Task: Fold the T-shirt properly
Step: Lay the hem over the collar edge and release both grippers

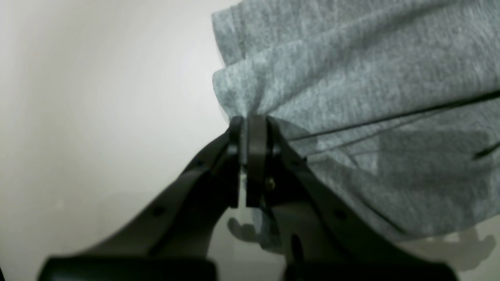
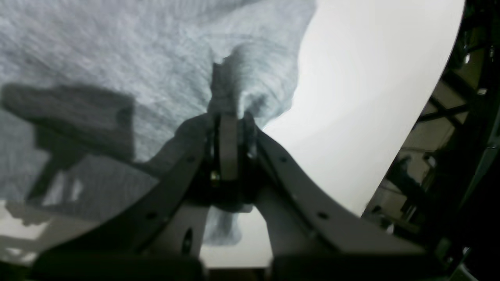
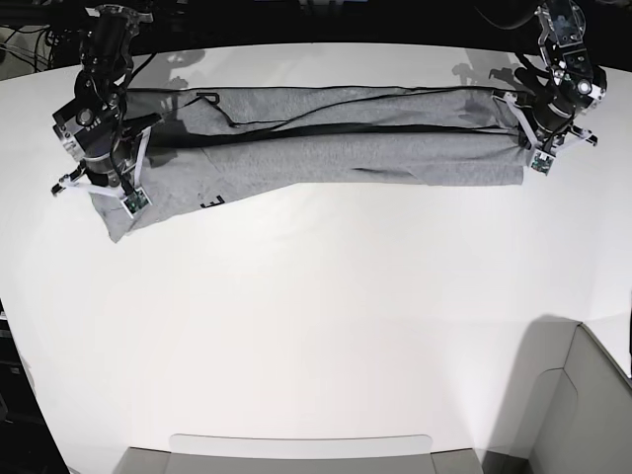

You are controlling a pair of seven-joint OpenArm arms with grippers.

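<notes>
The heather-grey T-shirt [image 3: 326, 148] is stretched in a long band across the far part of the white table [image 3: 316, 326], with some black lettering showing near its left end. My left gripper [image 1: 246, 121] is shut on a bunched edge of the T-shirt [image 1: 351, 97]; in the base view it [image 3: 538, 133] holds the right end. My right gripper [image 2: 228, 117] is shut on a fold of the T-shirt [image 2: 117, 50]; in the base view it [image 3: 114, 163] holds the left end, where cloth hangs down over the table.
A grey ledge [image 3: 296, 454] runs along the table's near edge and a grey panel [image 3: 592, 405] stands at the near right corner. Dark framework [image 2: 468, 136] lies beyond the table's edge in the right wrist view.
</notes>
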